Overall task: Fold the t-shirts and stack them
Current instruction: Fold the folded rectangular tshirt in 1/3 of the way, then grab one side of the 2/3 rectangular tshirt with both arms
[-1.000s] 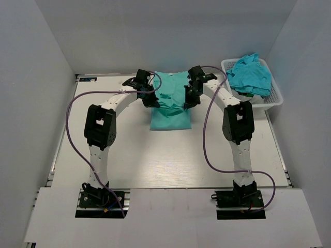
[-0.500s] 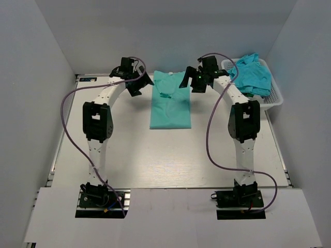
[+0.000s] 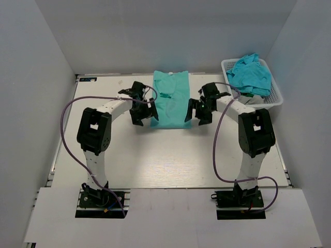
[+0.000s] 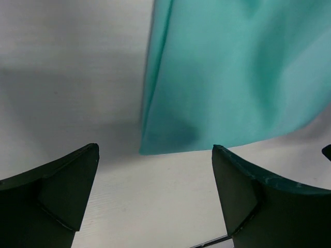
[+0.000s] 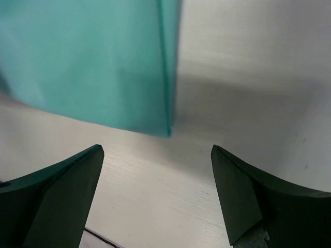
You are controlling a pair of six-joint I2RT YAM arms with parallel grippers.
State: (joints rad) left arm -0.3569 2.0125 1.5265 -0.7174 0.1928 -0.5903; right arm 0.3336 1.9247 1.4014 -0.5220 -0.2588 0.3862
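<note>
moved since a second ago: left gripper (image 3: 142, 111) and right gripper (image 3: 200, 109), down from the far collar end of the t-shirt (image 3: 170, 101) to its near hem, one at each corner.
left, left gripper: low over the table (image 3: 155, 160), just beside the near left corner of the shirt; spread wide, holding nothing, touching no cloth in its wrist view; hem corner flat just ahead of the open gap.
centre, t-shirt: long narrow teal strip, flat on the table between the two arms, collar toward the back wall, near hem toward the arm bases; sides apparently already folded in.
right, right gripper: mirror of the left, just beside the near right corner; also spread wide and empty, apart from the fabric; corner just ahead of the gap in its wrist view.
far right, basket (image 3: 274, 98): white mesh, at the far right corner of the table, well apart from the flat shirt.
in the basket, heaped t-shirts (image 3: 250, 75): crumpled turquoise pile, not yet folded.
step in hand: judged to be the lengthwise fold of the first shirt; hem not yet picked up, stacking not yet begun.
next move: likely to call for lowering both grippers onto the corners, pinching the thin hem on both sides together, then carrying it evenly toward the collar without skewing the cloth.
</note>
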